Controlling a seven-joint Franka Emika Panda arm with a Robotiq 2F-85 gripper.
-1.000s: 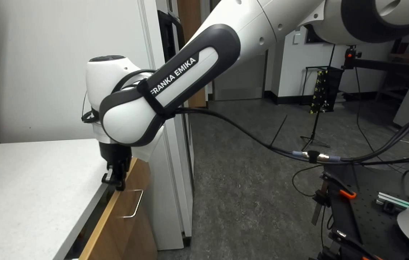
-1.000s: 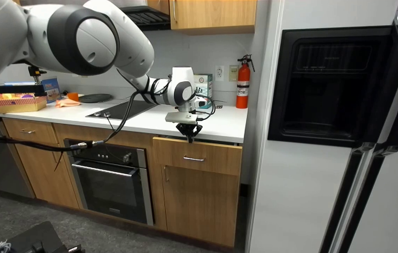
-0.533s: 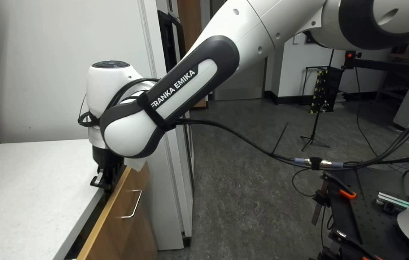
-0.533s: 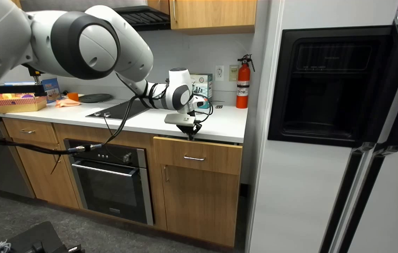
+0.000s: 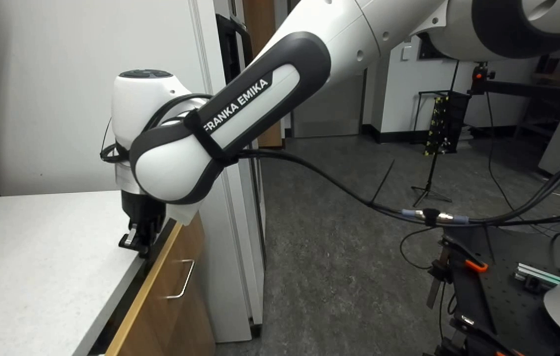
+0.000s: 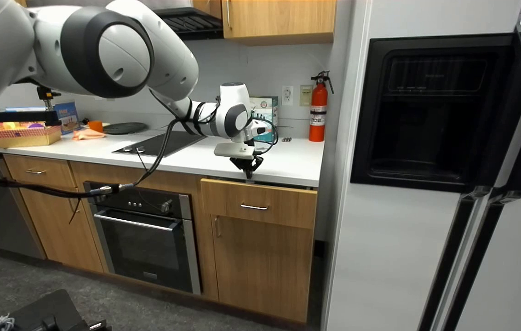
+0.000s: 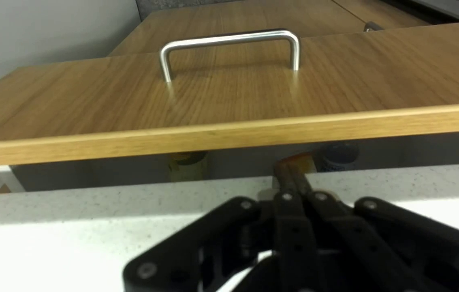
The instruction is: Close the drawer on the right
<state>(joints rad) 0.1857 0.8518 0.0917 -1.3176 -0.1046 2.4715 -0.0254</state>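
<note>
The drawer sits under the table, between the oven and the fridge, and stands partly open: a narrow dark gap runs between its tan front and the table's edge. The silver handle is on the front. In the wrist view a few items show in the gap, too dim to name. The gripper hangs from the arm and points down at the table's edge. Its jaws are pressed together, their tips over the gap and apart from the drawer's front; whether they touch the table's edge, I cannot tell. In an exterior view a red extinguisher stands on the table near the fridge, and a box is partly hidden behind the arm. Well apart from these, a basket sits on the table past the cooktop, with an orange cloth just beside it.
</note>
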